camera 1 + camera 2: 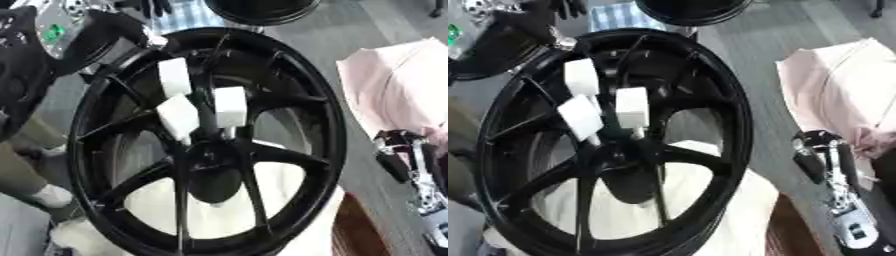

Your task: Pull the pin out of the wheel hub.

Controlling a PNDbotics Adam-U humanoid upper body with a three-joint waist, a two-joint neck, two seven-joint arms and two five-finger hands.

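Black hub lies flat before you. Your left hand is at the wheel's upper left rim. Right hand: finger state unclear.

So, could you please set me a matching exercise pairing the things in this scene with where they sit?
Things:
1. large black spoked wheel rim
2. crumpled pink cloth
3. left hand
4. right hand

Places:
A. lower right corner
B. upper left, at the wheel's rim
C. middle of the view
D. right edge, upper half

Pairs: 1-C, 2-D, 3-B, 4-A.
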